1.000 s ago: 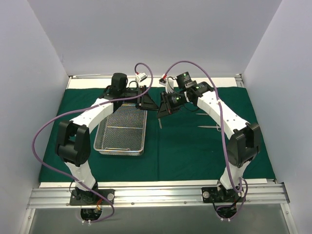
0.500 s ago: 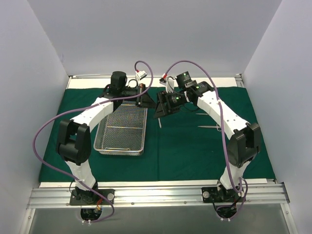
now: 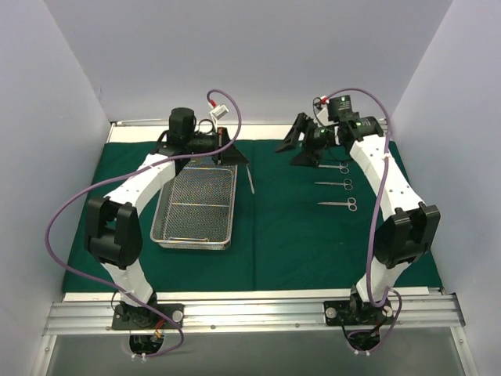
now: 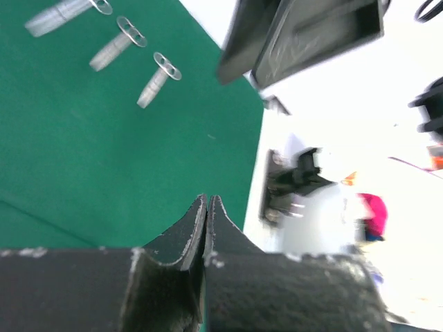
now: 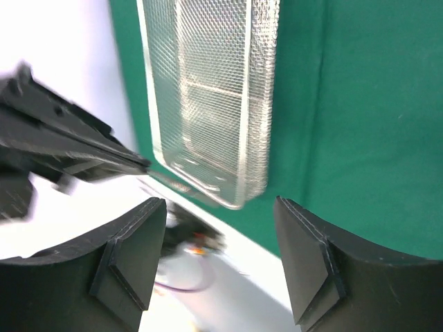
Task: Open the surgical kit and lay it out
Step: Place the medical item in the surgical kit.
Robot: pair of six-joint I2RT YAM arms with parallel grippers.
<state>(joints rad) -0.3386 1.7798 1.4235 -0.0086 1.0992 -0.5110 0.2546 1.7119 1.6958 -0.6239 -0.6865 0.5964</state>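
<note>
We see the instrument [image 3: 250, 179] running top-to-bottom just rt of the tray [image 3: 192, 244], at the L gripper [image 3: 238, 156] tip, fingers pressed together; the R gripper [image 3: 294, 148], spread, sits well apart, upper rt.

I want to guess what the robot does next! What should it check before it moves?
1. Is the right gripper open and empty? Ok, its fingers are wide apart with nothing between them.
2. Is the left gripper pinching the fourth instrument? Cannot tell. Its fingers are shut.
3. Are the three instruments laid in a row on the green cloth, not touching? Ok.
4. Is the fourth instrument lined up with them? Not ok, it is beside the tray.
5. Is the tray emptied? Ok, only bare mesh shows.
</note>
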